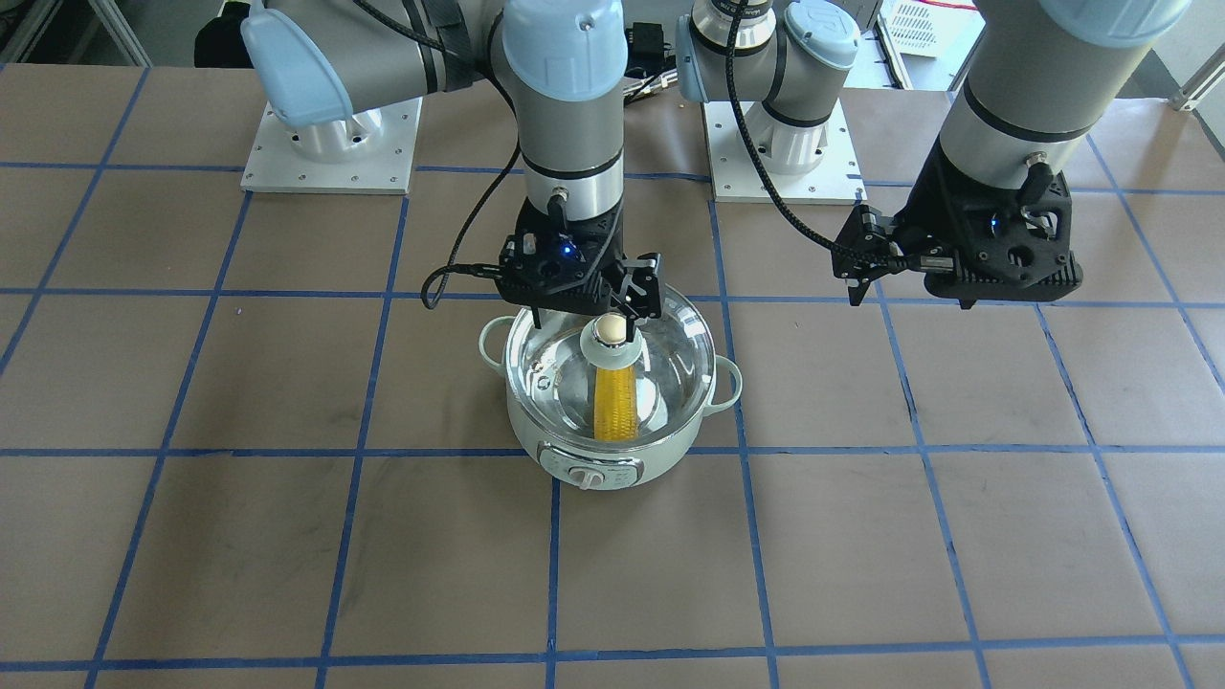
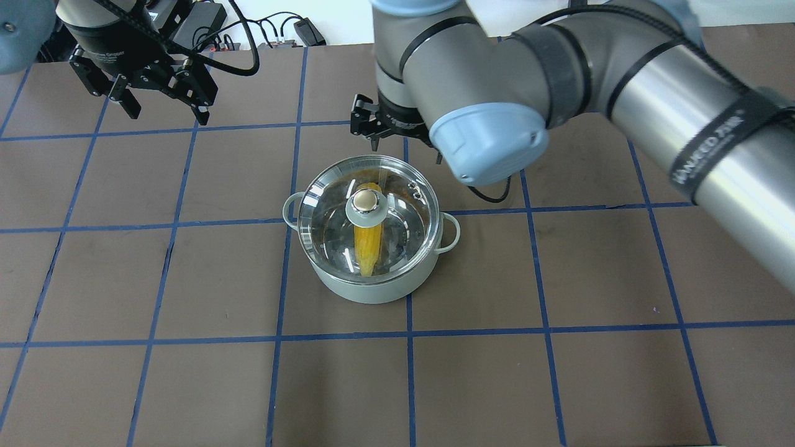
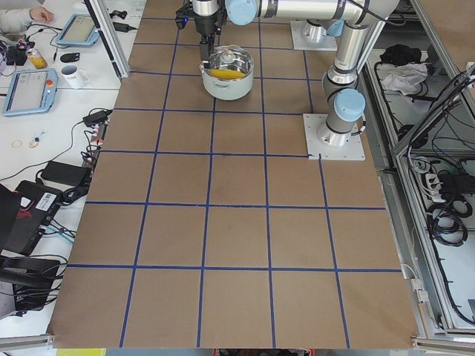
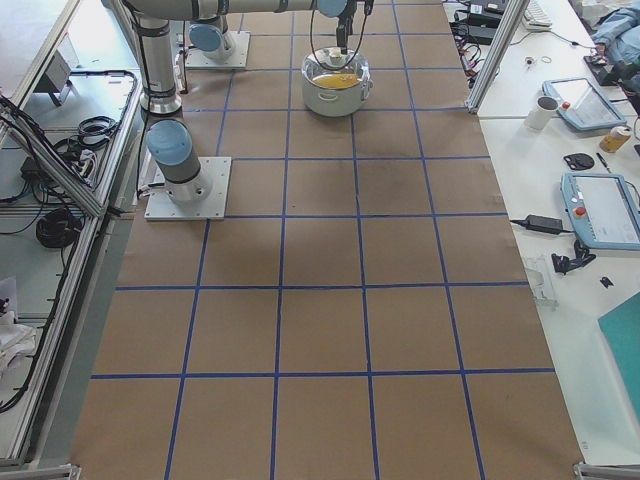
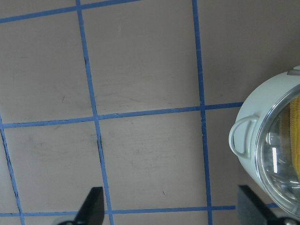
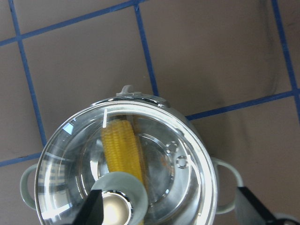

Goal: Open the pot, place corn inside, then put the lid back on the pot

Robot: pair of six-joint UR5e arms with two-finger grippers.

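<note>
Since the knob (image 1: 610, 332) of the lid (image 1: 670, 335) covers it, one end of the corn (image 1: 613, 411) is hidden; the cob lies in the pot (image 2: 372, 290), lid seated. The right gripper (image 6: 171, 211) hangs just above that knob, spread wide, empty (tips cropped in its wrist view); the left gripper (image 5: 172, 208), also open and empty, hangs off to one side of the pot. Brown paper table (image 2: 559, 279), blue tape grid (image 2: 407, 335); a mug (image 3: 72, 75) on a side bench (image 3: 44, 126).

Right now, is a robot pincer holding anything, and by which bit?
Nothing is held. The left pincer and right pincer are both open; the lid sits on the pot, its knob free.
</note>
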